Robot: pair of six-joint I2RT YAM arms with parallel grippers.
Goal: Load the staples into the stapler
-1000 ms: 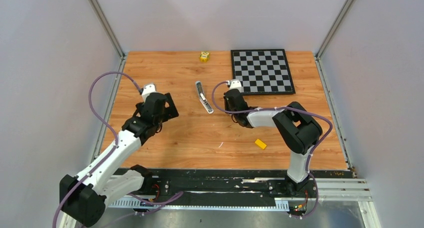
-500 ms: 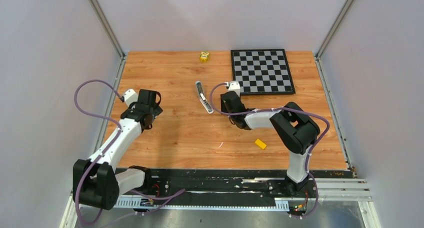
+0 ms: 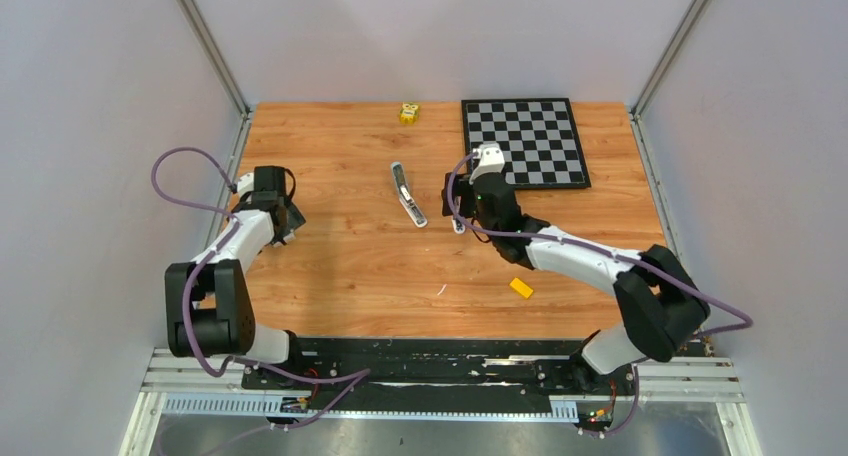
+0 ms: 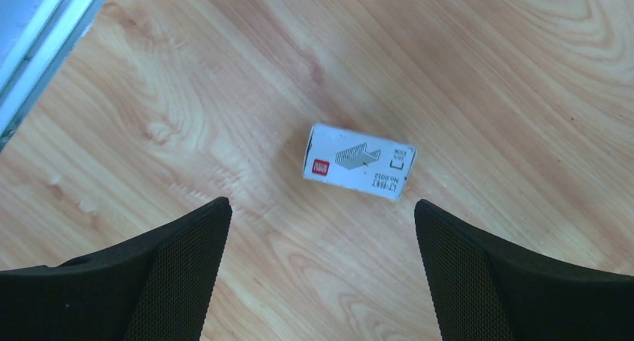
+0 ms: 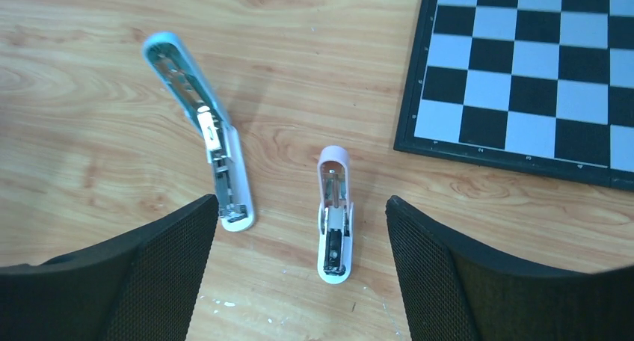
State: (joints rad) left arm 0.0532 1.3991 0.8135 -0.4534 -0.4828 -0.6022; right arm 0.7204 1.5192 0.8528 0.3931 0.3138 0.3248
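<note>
R gripper [image 5: 300,203], fingers spread & empty, hangs above the flipped-open pale-blue stapler [image 5: 198,124] & a smaller pink-tipped stapler [image 5: 334,214] just beside it, so staples (none seen loose; staple box [image 4: 359,161] lies under spread, empty L gripper [image 4: 321,204]) may get loaded into the wrong one.

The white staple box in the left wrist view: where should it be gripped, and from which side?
Grip the staple box by its two long edges, straight down from above: it lies flat on the table, narrow across. The open left gripper faces its short ends, so a quarter wrist turn probably helps.
</note>
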